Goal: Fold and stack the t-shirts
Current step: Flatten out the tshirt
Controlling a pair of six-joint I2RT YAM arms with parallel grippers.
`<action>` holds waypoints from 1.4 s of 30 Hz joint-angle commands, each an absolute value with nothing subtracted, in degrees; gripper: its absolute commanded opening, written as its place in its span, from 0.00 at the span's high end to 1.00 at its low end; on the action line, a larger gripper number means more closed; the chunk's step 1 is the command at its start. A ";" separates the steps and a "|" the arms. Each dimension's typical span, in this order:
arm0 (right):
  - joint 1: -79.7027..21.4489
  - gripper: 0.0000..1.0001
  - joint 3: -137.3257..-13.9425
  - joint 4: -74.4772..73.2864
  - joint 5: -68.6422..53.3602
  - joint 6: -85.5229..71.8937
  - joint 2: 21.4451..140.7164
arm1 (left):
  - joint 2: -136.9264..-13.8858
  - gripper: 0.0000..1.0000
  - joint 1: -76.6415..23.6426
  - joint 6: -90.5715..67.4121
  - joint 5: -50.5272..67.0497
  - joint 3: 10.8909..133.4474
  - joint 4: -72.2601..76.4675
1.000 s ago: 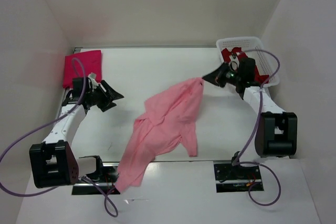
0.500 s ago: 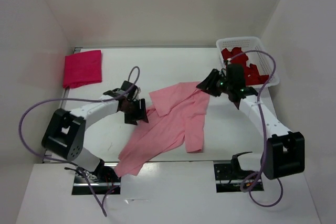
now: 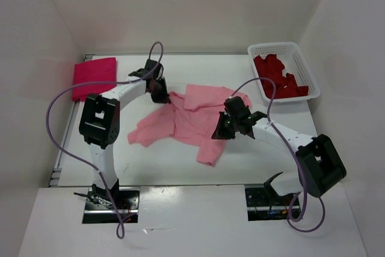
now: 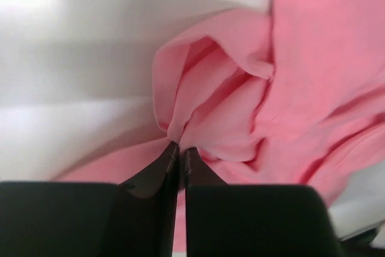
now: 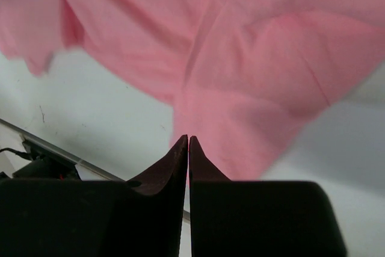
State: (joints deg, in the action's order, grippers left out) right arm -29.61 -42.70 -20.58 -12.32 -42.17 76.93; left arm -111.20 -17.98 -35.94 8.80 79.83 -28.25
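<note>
Mid-table, the light pink t-shirt [image 3: 191,121] lies rumpled; it looks soft, light and likely to sag. At its far edge the left gripper [image 3: 160,94] pinches a fold. Over the near side the right gripper [image 3: 221,132] is clenched, catch unclear. Corners or shoulder seams look the best hold.

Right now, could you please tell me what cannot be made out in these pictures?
- Right wrist view: whether the shut right gripper pinches cloth; its tips meet against the shirt.
- Top view: the red shirt's shape; it lies crumpled in the basket, too small to read.
</note>
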 commanded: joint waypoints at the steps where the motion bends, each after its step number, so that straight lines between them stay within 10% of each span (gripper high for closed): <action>1: -31.90 0.93 -48.77 -20.39 -9.23 -40.52 78.75 | -117.05 0.88 -16.09 -34.72 7.90 91.55 -28.99; 4: -34.53 0.84 -51.06 -21.01 -9.23 -39.99 79.89 | -115.59 0.41 -13.55 -35.33 9.57 93.70 -27.44; 7: -37.69 0.78 -51.06 -18.74 -9.84 -40.77 82.26 | -110.51 0.23 -9.34 -36.38 10.28 87.21 -24.89; 17: -39.02 0.77 -51.59 -14.59 -11.60 -40.52 85.16 | -88.60 0.51 13.17 -49.48 12.74 53.82 -14.33; 36: -39.02 0.74 -50.01 -14.06 -11.17 -39.99 83.50 | -96.32 0.61 18.11 -53.00 14.59 48.16 -10.46; 42: -40.87 0.65 -52.38 -16.16 -6.87 -39.99 87.09 | -97.04 0.85 18.11 -52.99 14.76 48.87 -9.32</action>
